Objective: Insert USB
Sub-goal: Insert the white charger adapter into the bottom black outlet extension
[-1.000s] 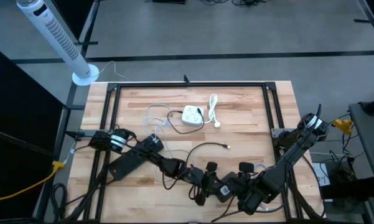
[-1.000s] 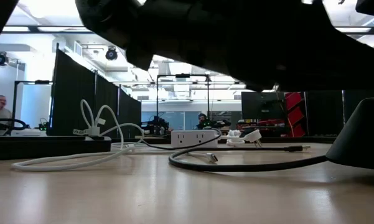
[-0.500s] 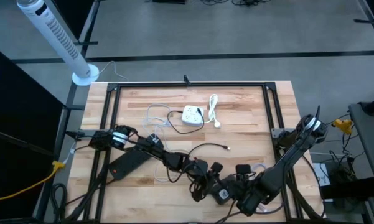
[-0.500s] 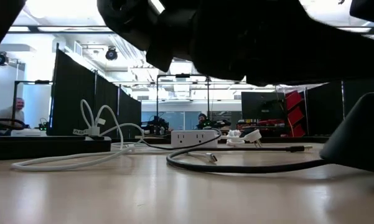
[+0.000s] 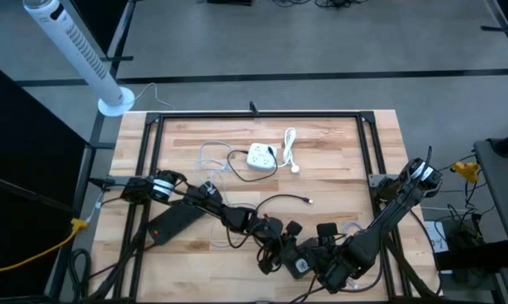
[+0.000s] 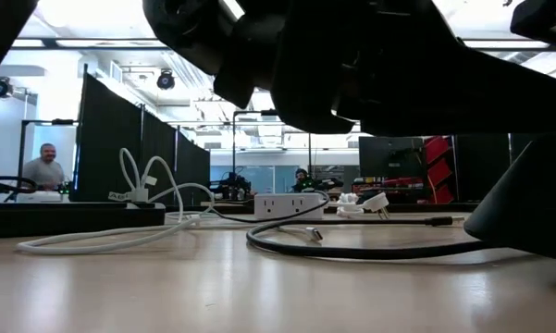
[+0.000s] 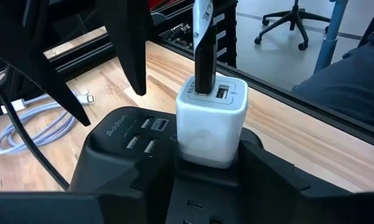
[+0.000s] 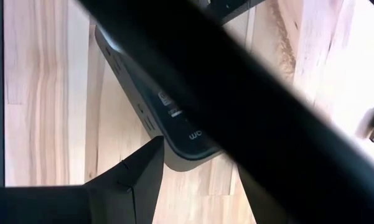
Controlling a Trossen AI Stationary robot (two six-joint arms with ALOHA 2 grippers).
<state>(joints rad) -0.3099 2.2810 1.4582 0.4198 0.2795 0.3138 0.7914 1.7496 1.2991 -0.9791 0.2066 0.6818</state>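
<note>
Both arms meet low over the table (image 5: 338, 143), mid-way along the edge farthest from the white strip (image 5: 259, 156). That's where the work is.

Left end effector (image 7: 208, 163) is clamped on the charger (image 7: 211, 121), one finger on each side wall, port face turned up and toward the wrist. The black plug (image 7: 203, 71) stands on that face at one port. Its long axis is upright, square to the face and in line w/ the port. The free port (image 7: 223, 93) is just beside it and shows open.

So the relation that counts: the plug sits directly above its port, not off to a side, and any push has to run straight down that axis into the charger, away from the left wrist. I can't tell whether it's fully seated, since the joint between shell and port is too tight to read.

Right end effector (image 5: 317, 253) is right beside the left one and is the nearer one to the plug's cable end. Dark bars cross the left wrist view near the plug, but you can't tell from these whether it's gripping or spread.

The charger sits on the hub, plugged into it — judged risk: a sideways shove would rack the plug or knock the hub, so keep force axial.
</note>
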